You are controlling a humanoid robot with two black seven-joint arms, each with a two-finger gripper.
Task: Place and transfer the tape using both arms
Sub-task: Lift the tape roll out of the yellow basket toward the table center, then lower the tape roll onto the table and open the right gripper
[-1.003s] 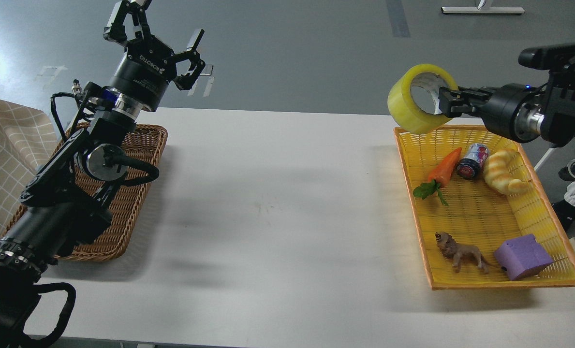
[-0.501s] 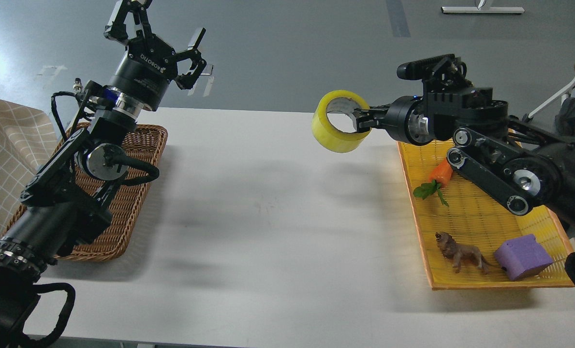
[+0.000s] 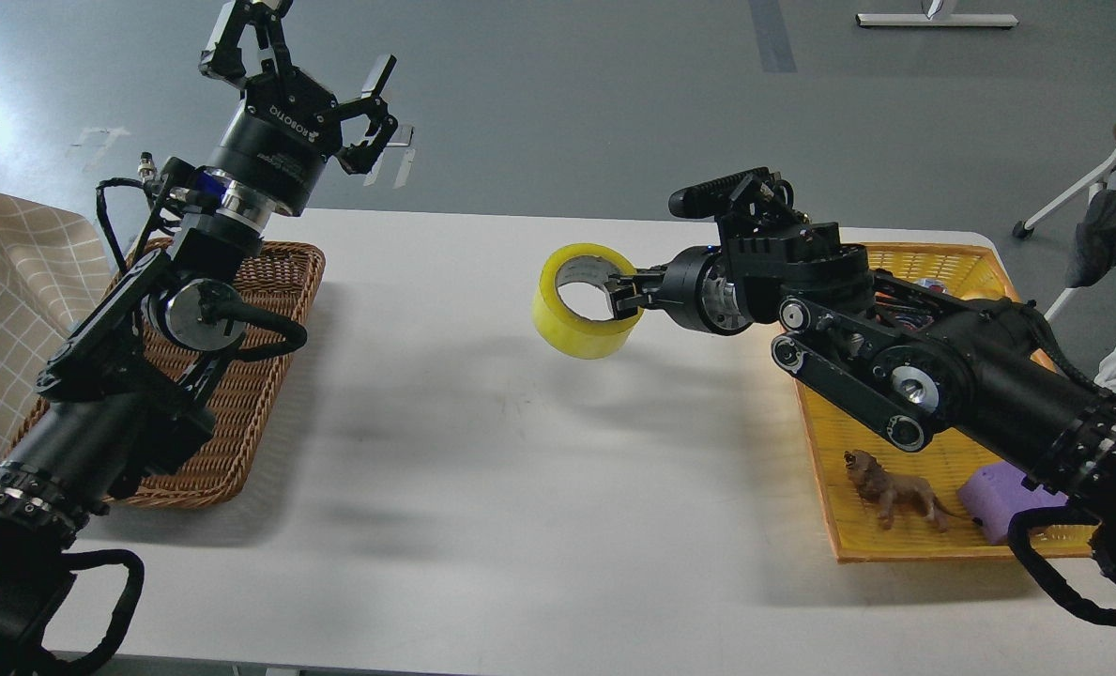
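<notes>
In the head view, your right gripper point(image 3: 625, 294) is clamped on the tape point(image 3: 588, 300), its fingers pinching the roll's wall on the side nearest the arm, one reaching inside the core. The roll hangs clear above the middle of the worktop point(image 3: 482, 441), tilted so its opening faces up toward you. Your left gripper point(image 3: 306, 61) is raised over the far left corner, above the brown wicker basket point(image 3: 257, 376), fingers spread wide and holding nothing. The yellow basket point(image 3: 839, 469) sits under your right arm.
</notes>
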